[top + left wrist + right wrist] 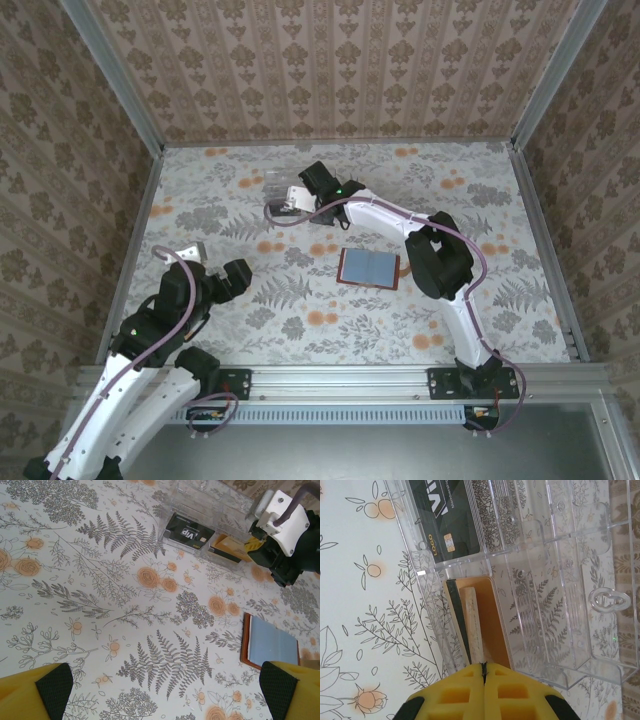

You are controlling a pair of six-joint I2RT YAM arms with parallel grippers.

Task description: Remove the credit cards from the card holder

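At mid-table the card holder (369, 268) lies open, long axis left to right, to the right of the left gripper. The right gripper (484, 675), pressed together, is at the clear box (560, 580) behind it. The left gripper (232, 277), spread wide, has the holder ahead to its right and seems better placed.

Worktop (250, 330) in a floral print of grey ferns and orange blossoms carries two items: a card holder (369, 268) lying open near the centre, blue-grey inner faces up, and a clear plastic box (272, 188) well apart from it, toward the far edge.
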